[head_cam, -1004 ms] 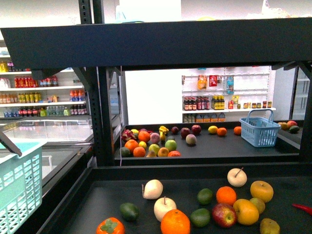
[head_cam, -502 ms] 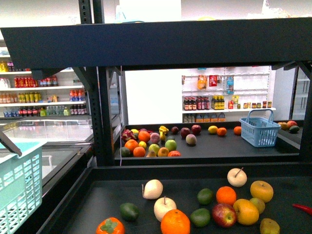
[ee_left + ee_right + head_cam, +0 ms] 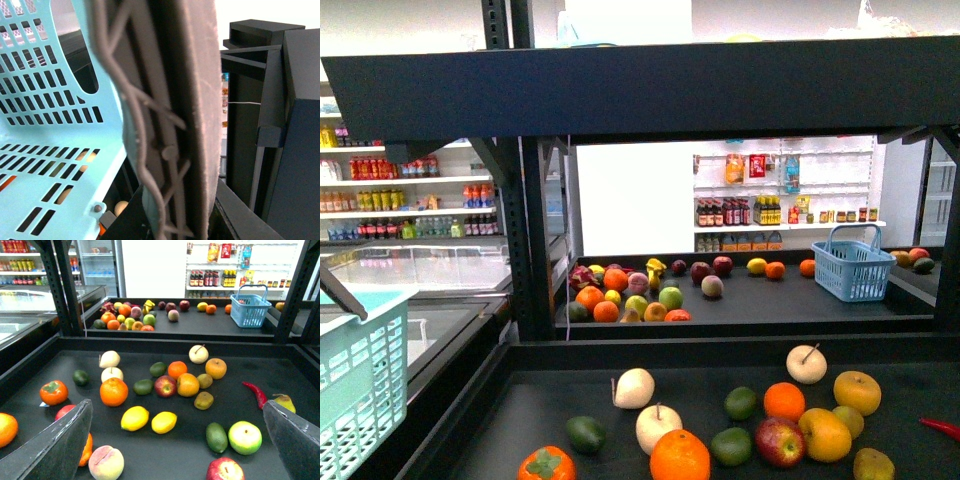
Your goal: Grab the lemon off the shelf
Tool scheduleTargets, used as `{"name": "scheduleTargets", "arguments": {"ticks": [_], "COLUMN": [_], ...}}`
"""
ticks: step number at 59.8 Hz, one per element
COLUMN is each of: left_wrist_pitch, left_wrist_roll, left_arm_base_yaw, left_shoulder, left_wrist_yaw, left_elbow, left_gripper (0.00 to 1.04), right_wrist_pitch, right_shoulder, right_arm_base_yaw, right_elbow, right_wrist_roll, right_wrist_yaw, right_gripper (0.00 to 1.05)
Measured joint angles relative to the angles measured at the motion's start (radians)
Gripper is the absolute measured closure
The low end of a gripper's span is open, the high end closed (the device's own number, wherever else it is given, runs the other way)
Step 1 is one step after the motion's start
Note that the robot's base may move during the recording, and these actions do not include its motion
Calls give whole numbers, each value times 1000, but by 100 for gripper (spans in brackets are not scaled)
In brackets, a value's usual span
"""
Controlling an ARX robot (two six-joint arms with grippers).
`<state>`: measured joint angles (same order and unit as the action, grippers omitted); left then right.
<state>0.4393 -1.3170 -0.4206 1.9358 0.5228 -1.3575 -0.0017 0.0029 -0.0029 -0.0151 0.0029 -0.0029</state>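
Hovering empty, jaws spread wide, the right gripper [image 3: 176, 407] faces the bright yellow oval lemon [image 3: 135, 418] on the black metal shelf [image 3: 60, 360] near tray, so the approach seems in hand and calls next for a centred descent; the left gripper [image 3: 190, 125] holds the teal basket.

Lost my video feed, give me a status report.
Right gripper open, empty, over shelf. Left gripper holding basket. Lemon untouched, lookalike yellow fruit beside it.

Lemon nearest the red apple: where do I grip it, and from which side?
From above, across its narrow middle. The lemon lies on its side, one end close to a second lemon; its long flanks face bare shelf, so the open right gripper probably needs turning to close there.
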Motion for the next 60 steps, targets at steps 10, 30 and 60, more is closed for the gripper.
{"name": "scheduleTargets", "arguments": {"ticks": [10, 30, 60], "left_wrist_pitch": [-16, -79, -196], "left_wrist_roll": [21, 133, 315], "left_arm_base_yaw": [-1, -6, 120], "left_shoulder": [-12, -140, -343], "left_wrist_yaw": [8, 45, 136], "left_elbow": [4, 78, 187], "left_gripper": [90, 92, 95], "right_wrist_pitch": [0, 0, 0], "right_shoulder": [0, 0, 0], "right_arm_base_yaw": [0, 0, 0], "right_elbow": [0, 0, 0], "right_wrist_roll": [0, 0, 0], "right_wrist_yaw": [0, 0, 0], "right_gripper": [2, 2, 2]}}
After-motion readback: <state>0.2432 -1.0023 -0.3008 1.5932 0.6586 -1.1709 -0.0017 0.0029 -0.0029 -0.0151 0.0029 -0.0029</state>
